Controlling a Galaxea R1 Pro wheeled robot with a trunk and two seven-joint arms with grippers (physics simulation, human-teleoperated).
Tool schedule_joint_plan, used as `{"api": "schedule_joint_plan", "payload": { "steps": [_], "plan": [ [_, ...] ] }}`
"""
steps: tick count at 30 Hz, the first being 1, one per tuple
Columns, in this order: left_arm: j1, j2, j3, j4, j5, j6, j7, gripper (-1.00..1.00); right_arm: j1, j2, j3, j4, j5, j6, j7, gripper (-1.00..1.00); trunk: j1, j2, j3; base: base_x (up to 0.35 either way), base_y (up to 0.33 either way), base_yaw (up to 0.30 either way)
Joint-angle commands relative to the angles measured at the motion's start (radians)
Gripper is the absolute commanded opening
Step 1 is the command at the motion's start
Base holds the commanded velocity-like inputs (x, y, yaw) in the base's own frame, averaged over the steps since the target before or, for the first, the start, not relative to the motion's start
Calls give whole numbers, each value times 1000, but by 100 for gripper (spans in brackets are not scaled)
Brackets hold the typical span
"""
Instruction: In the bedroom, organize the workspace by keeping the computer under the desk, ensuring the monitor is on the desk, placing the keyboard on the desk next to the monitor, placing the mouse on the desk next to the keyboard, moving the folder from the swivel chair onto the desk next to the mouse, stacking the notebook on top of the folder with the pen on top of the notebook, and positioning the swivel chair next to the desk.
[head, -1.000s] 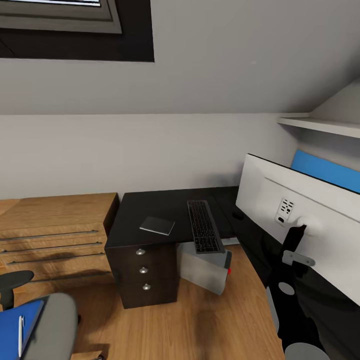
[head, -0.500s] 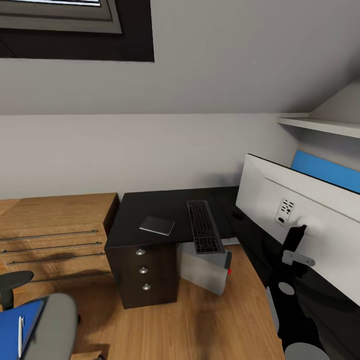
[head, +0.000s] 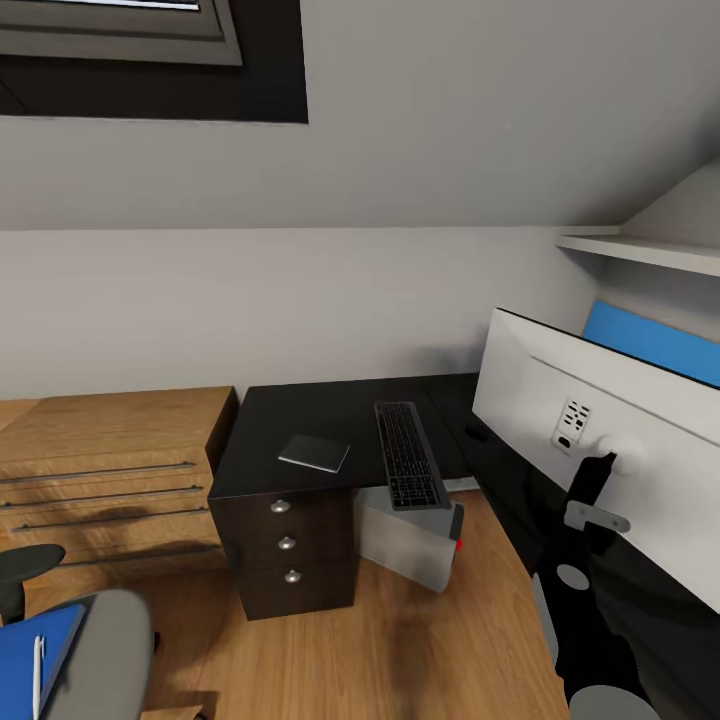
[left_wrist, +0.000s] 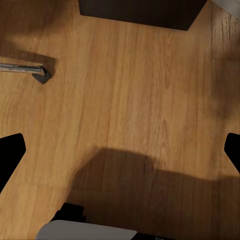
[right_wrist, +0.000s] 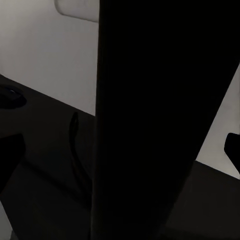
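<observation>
Head camera first: I see the black desk (head: 300, 425) against the wall, with the notebook (head: 314, 452) lying flat on its left part and the keyboard (head: 408, 453) just to its right, the near end of the keyboard reaching over the desk edge. Beneath that end stands the computer (head: 415, 535) on the wooden floor (head: 400, 640). A small dark mouse (head: 477, 432) sits on the desk between the keyboard and the monitor (head: 610, 440), whose pale back faces me at right. Low at left, the swivel chair (head: 95, 655) carries the blue folder (head: 35, 655) with the pen (head: 39, 675) on top, well apart from the desk. Left wrist camera: my left gripper (left_wrist: 120, 150) looks down on bare floor, its dark fingertips (left_wrist: 10, 152) spread wide with nothing between them, and a chrome chair leg (left_wrist: 25, 69) lies off to one side. Right wrist camera: my right gripper (right_wrist: 122, 150) is spread around a broad black upright, apparently the monitor's stem; whether the tips touch it I cannot tell.
</observation>
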Motion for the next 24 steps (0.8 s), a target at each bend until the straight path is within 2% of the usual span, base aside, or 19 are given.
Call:
{"api": "schedule_joint_plan", "payload": {
  "steps": [1,20,21,24],
  "plan": [
    [-1,0,-9,0,5,-4,7,100,-1,1,-3,0,8,-2,-1,100,0,-1,-1,3,0,0],
    [-1,0,-8,0,5,-4,7,100,-1,-4,-3,28,8,0,-1,100,0,-1,-1,0,0,0],
    [-1,0,-8,0,5,-4,7,100,-1,-4,-3,29,8,0,-1,-100,0,-1,-1,0,0,0],
    [-1,0,-8,0,5,-4,7,100,-1,-4,-3,32,8,0,-1,-100,0,-1,-1,0,0,0]
  ]
}}
